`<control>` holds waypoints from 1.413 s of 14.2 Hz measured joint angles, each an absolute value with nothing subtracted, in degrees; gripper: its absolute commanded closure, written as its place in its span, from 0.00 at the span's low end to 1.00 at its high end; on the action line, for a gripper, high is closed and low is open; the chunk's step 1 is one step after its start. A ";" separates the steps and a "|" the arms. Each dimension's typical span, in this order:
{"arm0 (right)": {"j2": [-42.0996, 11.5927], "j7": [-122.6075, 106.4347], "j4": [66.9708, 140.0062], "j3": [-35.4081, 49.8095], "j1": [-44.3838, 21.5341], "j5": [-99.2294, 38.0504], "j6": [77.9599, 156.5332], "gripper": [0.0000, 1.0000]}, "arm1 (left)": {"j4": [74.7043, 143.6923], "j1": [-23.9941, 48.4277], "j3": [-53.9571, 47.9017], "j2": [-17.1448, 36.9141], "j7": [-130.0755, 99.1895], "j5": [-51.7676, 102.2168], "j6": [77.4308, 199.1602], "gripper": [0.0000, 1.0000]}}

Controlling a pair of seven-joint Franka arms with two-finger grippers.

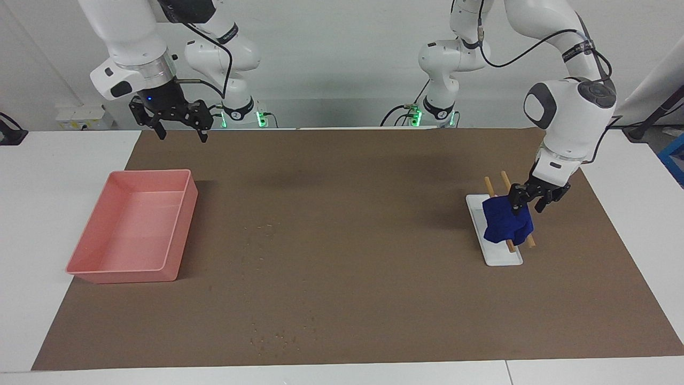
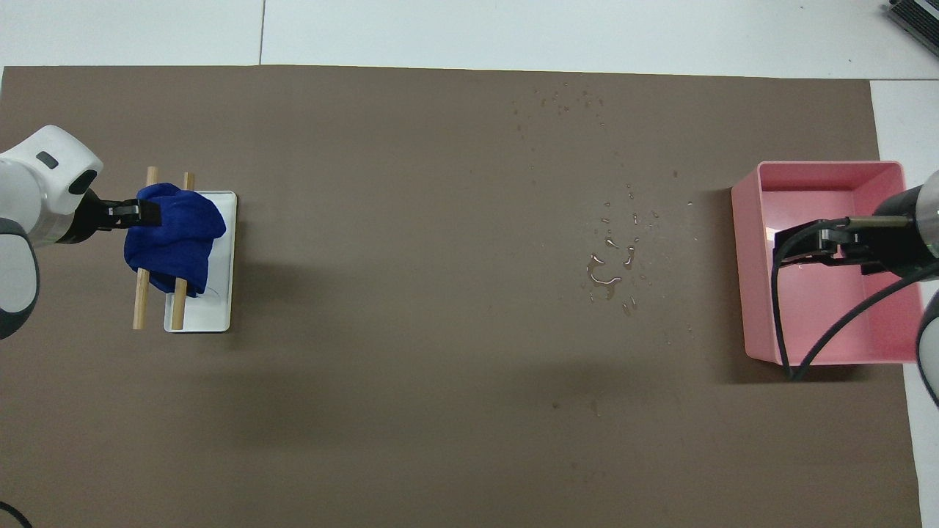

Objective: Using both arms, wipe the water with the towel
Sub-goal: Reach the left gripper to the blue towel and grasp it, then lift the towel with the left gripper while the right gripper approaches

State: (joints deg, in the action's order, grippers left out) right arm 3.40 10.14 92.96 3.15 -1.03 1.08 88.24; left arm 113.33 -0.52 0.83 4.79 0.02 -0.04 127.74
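Nearest the robots, your right gripper (image 1: 179,128) hangs in the air over the pink tray (image 1: 96,267), at the right arm's end of the tabletop (image 1: 342,299). Its jaws are spread wide with nothing in them. This arm is waiting.

At the left arm's end, the blue towel (image 1: 505,224) lies bunched up over two wooden sticks (image 1: 487,184) on a small white dish (image 1: 502,259). Your left gripper (image 1: 526,203) is right down at the towel's top edge. The jaws are partly closed around the cloth, but you cannot tell if they grip it yet.

Farther out, the water (image 2: 612,271) sits in small shiny drops on the brown mat, between the towel and the tray but much closer to the tray. More tiny drops lie farther out still.

So you are only at the start, I think. No water is wiped. You must lift the towel, carry it over, and rub the drops away.
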 measured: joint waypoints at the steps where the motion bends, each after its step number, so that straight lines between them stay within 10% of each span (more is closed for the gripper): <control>1: 3.40 10.14 92.96 3.15 -1.07 1.07 88.25 0.00 | 113.79 -0.44 0.78 4.80 0.01 -0.04 128.19 0.45; 9: 3.43 10.14 92.96 3.25 -1.14 1.07 88.39 0.00 | 113.97 -0.43 0.82 4.80 -0.06 -0.04 128.20 0.99; 20: 3.43 10.14 92.96 3.19 -1.11 1.07 88.51 0.00 | 100.40 0.35 -0.01 5.37 -7.01 0.03 108.94 1.00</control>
